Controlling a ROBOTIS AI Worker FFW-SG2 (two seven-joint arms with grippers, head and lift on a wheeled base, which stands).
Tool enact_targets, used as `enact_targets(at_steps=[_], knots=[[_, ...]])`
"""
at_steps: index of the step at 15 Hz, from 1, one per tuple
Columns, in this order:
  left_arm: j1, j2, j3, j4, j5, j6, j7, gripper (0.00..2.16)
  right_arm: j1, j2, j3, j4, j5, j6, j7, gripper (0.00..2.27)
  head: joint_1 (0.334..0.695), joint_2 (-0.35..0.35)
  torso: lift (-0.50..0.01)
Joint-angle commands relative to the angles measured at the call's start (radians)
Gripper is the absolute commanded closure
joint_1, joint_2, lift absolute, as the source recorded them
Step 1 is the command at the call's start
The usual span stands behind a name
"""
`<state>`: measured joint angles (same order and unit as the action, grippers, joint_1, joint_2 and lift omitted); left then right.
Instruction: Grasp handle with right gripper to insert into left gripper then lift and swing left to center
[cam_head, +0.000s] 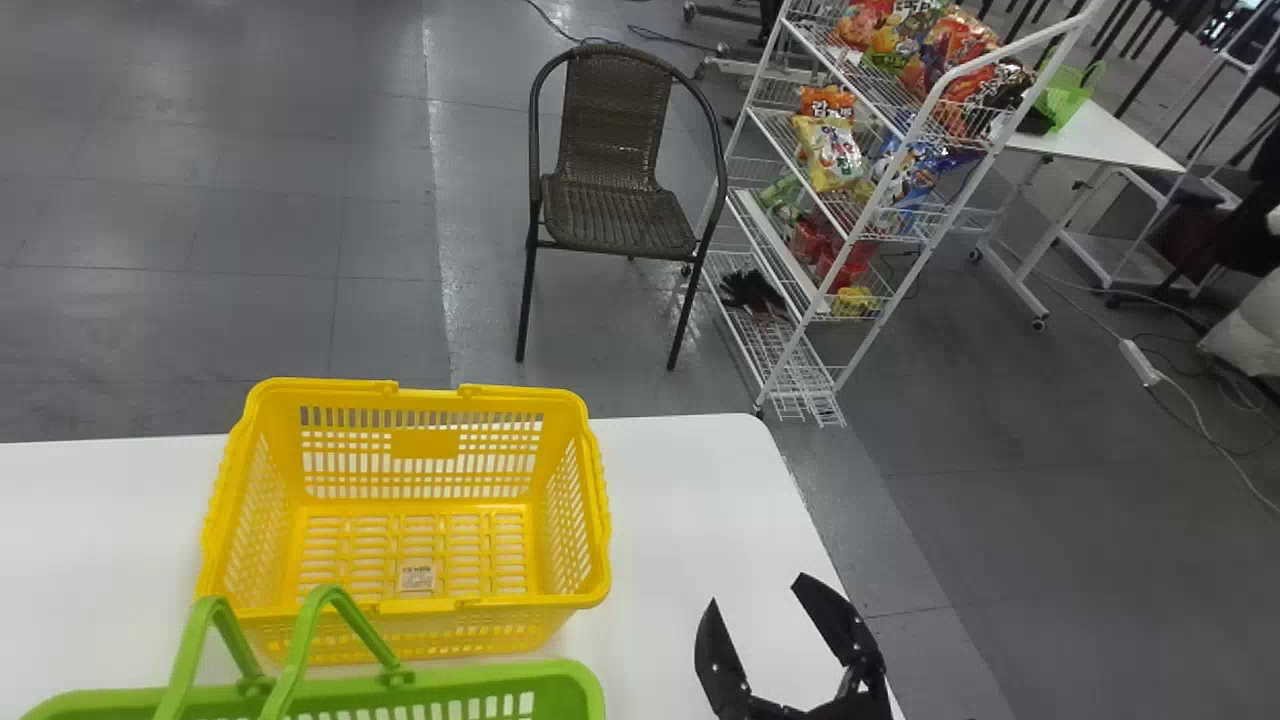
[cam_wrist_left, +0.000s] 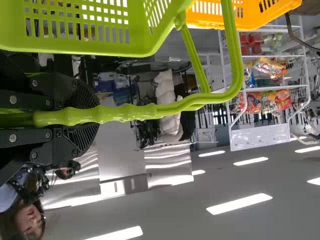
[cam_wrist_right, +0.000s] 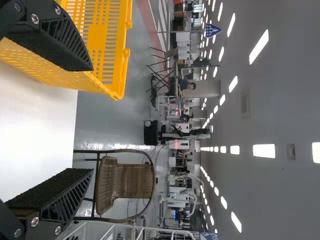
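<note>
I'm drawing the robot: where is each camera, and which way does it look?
Head view: on the head, facing forward and down at yellow basket; right gripper shows.
Left wrist view: on that wrist, looking along left gripper and green handle.
Right wrist view: on that wrist, looking past right gripper to chair.
All share yellow basket.

The slotted basket (cam_head: 425, 445) is bright yellow, with a white label (cam_head: 417, 577). The other basket (cam_head: 500, 677) is lime green, slotted too — its handle (cam_wrist_left: 125, 114) the same green. Surface (cam_head: 680, 500): plain white. Left hand (cam_wrist_left: 95, 115) and right hand (cam_head: 757, 588): black, with silver screws. Chair (cam_head: 620, 215): brown weave, black frame. Rack (cam_head: 900, 150): white wire grid — snack bags (cam_head: 828, 150) orange, red, yellow, blue. Floor (cam_head: 250, 230): grey.
</note>
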<state>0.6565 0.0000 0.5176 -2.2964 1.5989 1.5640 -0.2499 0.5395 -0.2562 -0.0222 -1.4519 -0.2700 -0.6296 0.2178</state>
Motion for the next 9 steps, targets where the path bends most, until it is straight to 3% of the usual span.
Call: enact_targets(at_steps=[1, 9], knots=[[0.000, -0.003, -0.002, 0.000, 0.000, 0.007, 0.001, 1.89, 0.002, 0.000, 0.001, -0.001, 0.000, 0.000, 0.000, 0.10, 0.695, -0.350, 0.000], [0.002, -0.003, -0.002, 0.002, 0.000, 0.007, -0.002, 1.89, 0.005, 0.000, 0.001, -0.002, 0.002, 0.000, 0.000, 0.10, 0.695, -0.350, 0.000]])
